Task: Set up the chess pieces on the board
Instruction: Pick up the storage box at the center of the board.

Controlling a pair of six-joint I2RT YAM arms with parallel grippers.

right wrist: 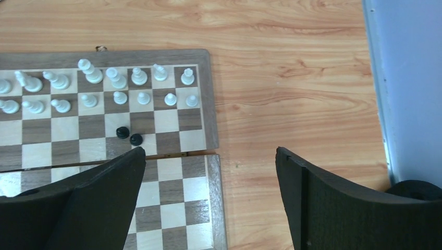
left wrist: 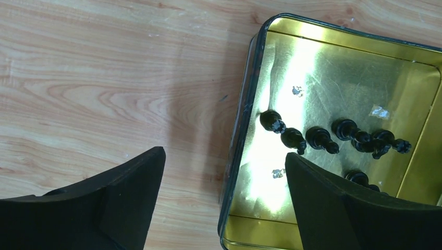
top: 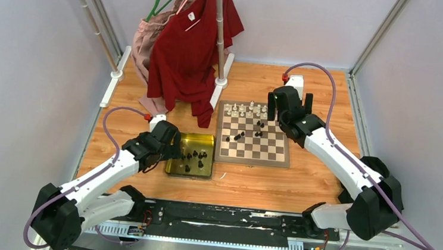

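A wooden table (top: pixel 250 190) seen from above, with two white robot arms reaching in from the near edge. A folding chessboard (top: pixel 252 161) lies right of centre. White pieces (top: pixel 247 110) stand in two full rows along its far edge. A few black pieces (top: pixel 259 128) sit loose on squares near the middle, two of them just in front of the white pawns. Just left of the board is a gold metal tray (top: pixel 192 136), where several more black pieces stand upright.

The left gripper (left wrist: pixel 223 156) hovers over the tray's left rim with its jaws spread wide and nothing between them. One finger is above bare wood and the other above the tray.

The right gripper (right wrist: pixel 209 151) is also spread wide and empty. It hangs over the board's right edge, near the white rows.

At the back left, a red T-shirt (top: pixel 192 45) and a pink garment (top: pixel 147 41) hang from a rack.
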